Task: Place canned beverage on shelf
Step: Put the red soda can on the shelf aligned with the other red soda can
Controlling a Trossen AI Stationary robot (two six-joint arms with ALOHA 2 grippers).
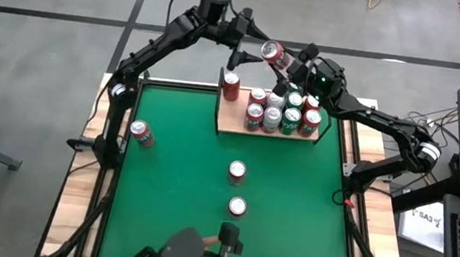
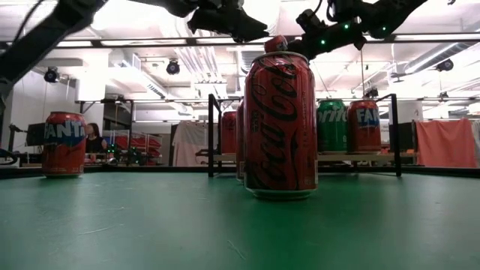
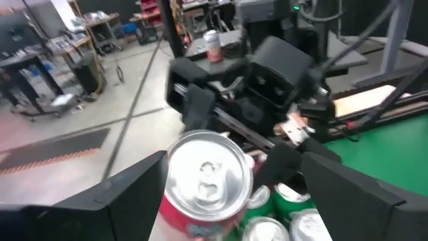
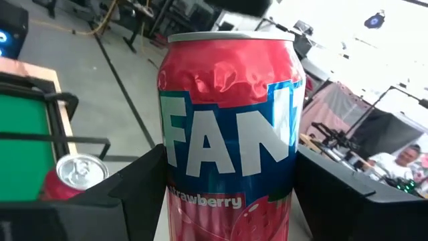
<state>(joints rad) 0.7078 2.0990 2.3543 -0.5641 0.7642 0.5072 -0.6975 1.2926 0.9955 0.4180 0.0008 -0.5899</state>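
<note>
The right gripper (image 4: 227,194) pinches a dented strawberry Fanta can (image 4: 231,127) above the tan wooden shelf's (image 1: 230,127) back edge. The left gripper (image 3: 221,194) hangs spread beside the can's shiny top. Behind the shelf's thin black uprights, several cans overlap, hard to count.

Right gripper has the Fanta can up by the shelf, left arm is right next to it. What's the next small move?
Probably hold the right gripper, shut on the Fanta can, still while the left gripper comes to take it; the shelf's right part is packed. The open left gripper hovers close, so close it on the can before the right one opens.
</note>
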